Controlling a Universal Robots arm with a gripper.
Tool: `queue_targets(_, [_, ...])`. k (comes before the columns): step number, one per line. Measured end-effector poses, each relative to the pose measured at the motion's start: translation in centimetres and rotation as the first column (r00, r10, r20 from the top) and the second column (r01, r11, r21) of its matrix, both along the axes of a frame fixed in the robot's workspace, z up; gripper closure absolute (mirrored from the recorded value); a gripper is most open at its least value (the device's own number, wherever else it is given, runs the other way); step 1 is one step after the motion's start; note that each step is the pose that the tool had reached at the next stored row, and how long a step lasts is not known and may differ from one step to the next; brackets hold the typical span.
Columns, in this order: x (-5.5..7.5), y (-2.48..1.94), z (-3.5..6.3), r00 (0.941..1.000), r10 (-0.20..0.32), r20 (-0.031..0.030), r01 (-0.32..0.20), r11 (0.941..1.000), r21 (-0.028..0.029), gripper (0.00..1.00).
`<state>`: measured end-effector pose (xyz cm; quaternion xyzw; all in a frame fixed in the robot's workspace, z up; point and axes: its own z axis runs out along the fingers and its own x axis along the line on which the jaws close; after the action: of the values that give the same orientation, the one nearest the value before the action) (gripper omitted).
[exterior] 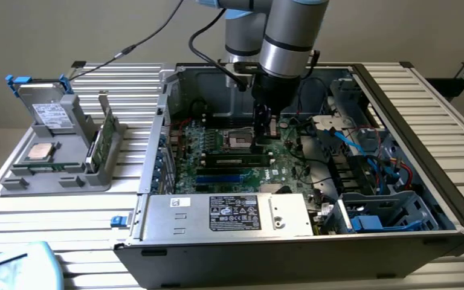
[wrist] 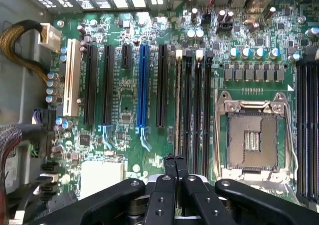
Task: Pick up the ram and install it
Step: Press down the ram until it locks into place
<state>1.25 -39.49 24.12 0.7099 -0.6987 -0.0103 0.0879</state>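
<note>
Hanging over the end of the seated ram [wrist: 178, 105], fingers [wrist: 170, 168] together, slots [wrist: 197, 110] beside.

Fingers [wrist: 162, 187] look matt black, motherboard [wrist: 124, 85] glossy green, socket frame [wrist: 228, 107] shiny metal.

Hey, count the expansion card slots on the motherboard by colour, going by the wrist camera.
White slot: 1
Blue slot: 1
Black slots: 4, one of them short
Total: 6
</note>
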Motion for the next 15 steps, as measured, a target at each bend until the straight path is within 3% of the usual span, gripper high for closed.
queue_targets(15, [0.1, -0.03, -1.38, 1.0, -0.001, -0.0001, 0.001, 1.0, -0.0002, 0.9])
